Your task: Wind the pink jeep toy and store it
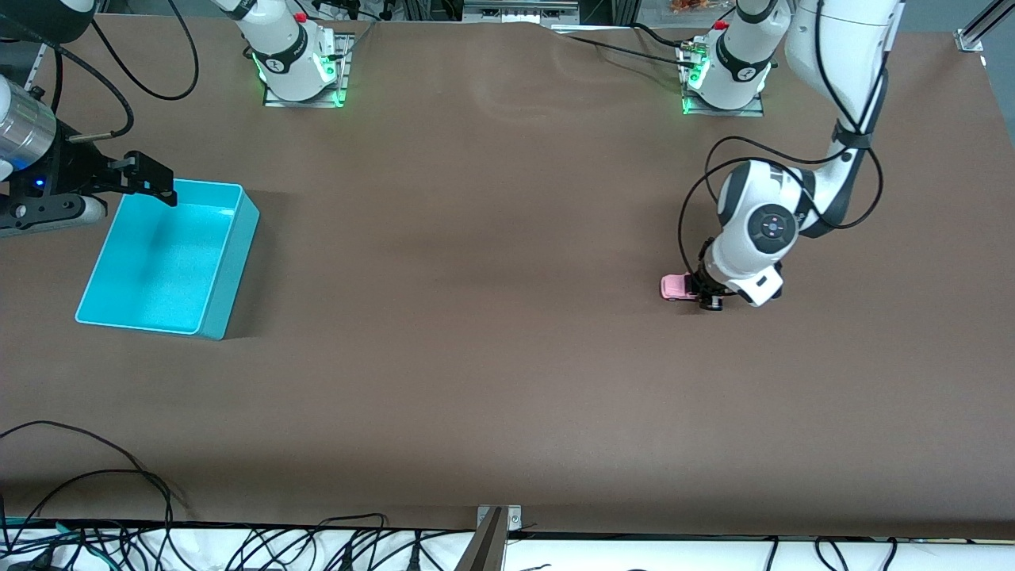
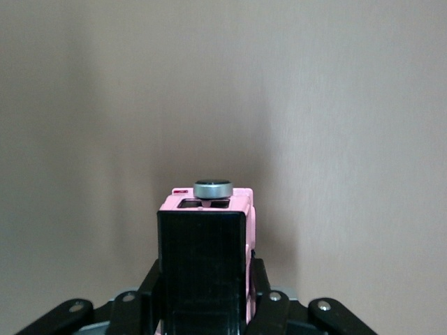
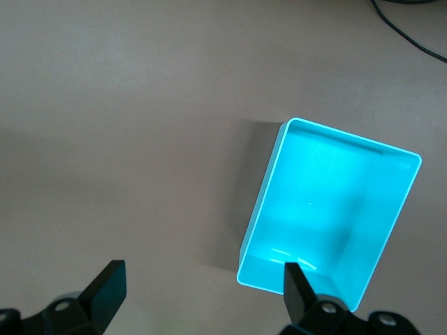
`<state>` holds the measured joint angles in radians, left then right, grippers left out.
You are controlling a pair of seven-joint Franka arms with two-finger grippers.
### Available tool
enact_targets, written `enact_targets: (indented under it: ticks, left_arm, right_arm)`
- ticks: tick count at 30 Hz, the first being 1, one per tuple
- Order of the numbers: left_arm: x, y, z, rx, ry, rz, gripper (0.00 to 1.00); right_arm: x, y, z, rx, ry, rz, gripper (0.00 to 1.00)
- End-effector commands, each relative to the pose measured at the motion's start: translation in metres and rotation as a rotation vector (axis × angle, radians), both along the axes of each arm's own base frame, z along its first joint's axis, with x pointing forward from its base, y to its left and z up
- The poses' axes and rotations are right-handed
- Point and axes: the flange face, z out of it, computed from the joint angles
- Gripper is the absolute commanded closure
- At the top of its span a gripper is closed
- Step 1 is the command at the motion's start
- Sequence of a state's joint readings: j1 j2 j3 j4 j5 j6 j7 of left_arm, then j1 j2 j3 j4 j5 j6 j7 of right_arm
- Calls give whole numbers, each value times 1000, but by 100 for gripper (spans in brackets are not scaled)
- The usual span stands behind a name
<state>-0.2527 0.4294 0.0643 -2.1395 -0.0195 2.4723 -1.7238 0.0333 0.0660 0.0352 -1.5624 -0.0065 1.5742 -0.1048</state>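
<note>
Sitting on the table toward the left arm's end, the pink jeep toy [image 1: 676, 287] is clamped between the left gripper's [image 1: 701, 293] fingers, winding apparently in hand; the next move likely calls for dragging it backward, while the right gripper [image 1: 158, 184] waits spread wide over the turquoise bin [image 1: 226, 277]

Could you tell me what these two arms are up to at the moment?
The left gripper has its jaws shut on the pink jeep toy, low at the table toward the left arm's end. The right gripper waits with jaws open above the turquoise bin, which holds nothing yet.
</note>
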Motion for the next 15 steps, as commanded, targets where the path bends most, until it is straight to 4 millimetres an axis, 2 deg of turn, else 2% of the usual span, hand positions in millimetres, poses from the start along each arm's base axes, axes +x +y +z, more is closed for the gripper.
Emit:
enact_targets:
  ticks: [1,2,6,11,15]
  left_arm:
    - [8,45,-19,-1,5,-20,100]
    - [10,71,-20,9,6,-25,100]
    - [12,93,-19,29,-4,-32,100]
    - [13,145,-26,71,-18,-25,100]
    - [12,170,-32,78,-28,-46,100]
  right_arm:
    - [0,0,8,-7,-6,3,0]
    - [0,0,8,-7,-6,3,0]
    - [0,0,8,-7,-6,3,0]
    - [0,0,8,-7,-6,5,0]
    - [0,0,7,-7,-4,6,0]
